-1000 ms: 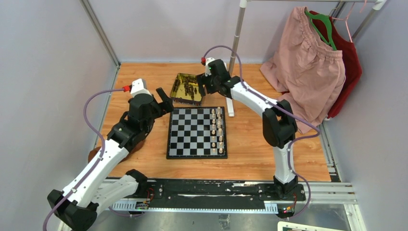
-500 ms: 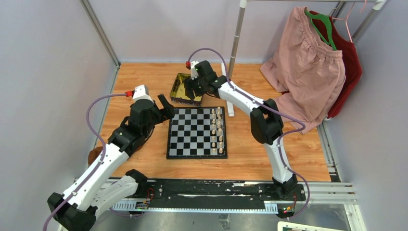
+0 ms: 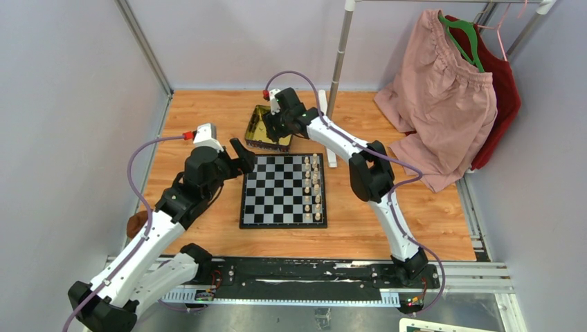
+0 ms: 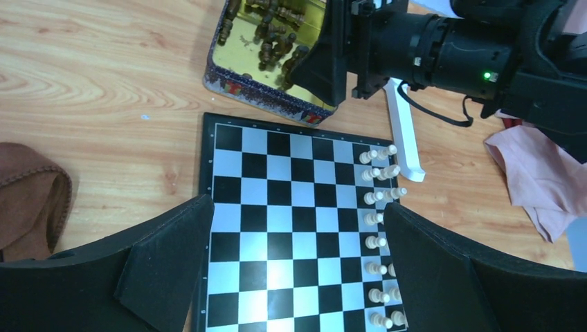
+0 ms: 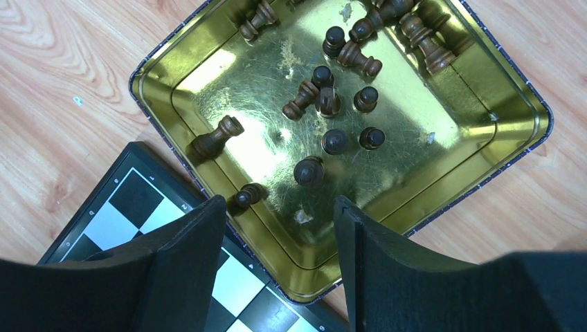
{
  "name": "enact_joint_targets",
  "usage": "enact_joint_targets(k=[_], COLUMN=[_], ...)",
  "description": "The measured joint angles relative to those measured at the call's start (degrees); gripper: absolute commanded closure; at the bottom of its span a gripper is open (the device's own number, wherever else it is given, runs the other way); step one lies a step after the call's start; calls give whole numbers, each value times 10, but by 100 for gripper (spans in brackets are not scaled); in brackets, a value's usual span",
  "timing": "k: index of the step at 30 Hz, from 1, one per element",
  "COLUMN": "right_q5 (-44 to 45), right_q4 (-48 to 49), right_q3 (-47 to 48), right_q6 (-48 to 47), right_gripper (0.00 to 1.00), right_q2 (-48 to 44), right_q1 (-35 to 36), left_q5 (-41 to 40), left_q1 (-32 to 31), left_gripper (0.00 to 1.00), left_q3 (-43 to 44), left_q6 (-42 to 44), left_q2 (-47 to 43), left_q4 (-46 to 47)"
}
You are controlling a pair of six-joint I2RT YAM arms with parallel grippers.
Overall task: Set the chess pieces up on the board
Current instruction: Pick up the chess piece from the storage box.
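The board (image 3: 277,190) lies mid-table, and cream-white chess pieces (image 3: 313,187) stand in its two right-hand columns. The dark chess pieces (image 5: 325,104) lie and stand scattered in the gold tray (image 5: 242,83) behind the board's far left corner. My right gripper (image 5: 278,204) hovers open over the tray's near edge and the corner of the board (image 5: 118,214), holding nothing. My left gripper (image 4: 296,207) hangs open above the board (image 4: 277,173), its right finger near the white pieces (image 4: 377,214). In the top view the left gripper (image 3: 242,155) is at the board's far left corner.
A brown pouch (image 3: 136,223) lies left of the board, under the left arm. The white foot (image 4: 405,138) of a clothes rack pole (image 3: 339,55) lies just right of the tray. Pink and red garments (image 3: 443,90) hang at the far right.
The right gripper has swung left, from the tray's right side to over its middle. The left gripper has edged slightly right toward the board. Both stay open.
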Motion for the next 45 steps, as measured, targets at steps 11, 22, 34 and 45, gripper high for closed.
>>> enact_joint_targets(k=[11, 22, 34, 45], right_q5=[1, -2, -6, -7], right_q4=[-2, -2, 0, 0], right_q3=[31, 61, 85, 84], right_q6=[1, 4, 8, -5], right_gripper=[45, 51, 85, 100], right_q2=[29, 63, 84, 82], right_q1=[-3, -13, -21, -21], left_q5=[14, 16, 16, 11], left_q1=[0, 0, 0, 0], left_gripper=[0, 0, 0, 0], left_q3=[-8, -16, -16, -17], left_q6=[15, 25, 50, 56], left_q2=[-6, -6, -6, -19], left_q4=[18, 30, 40, 40])
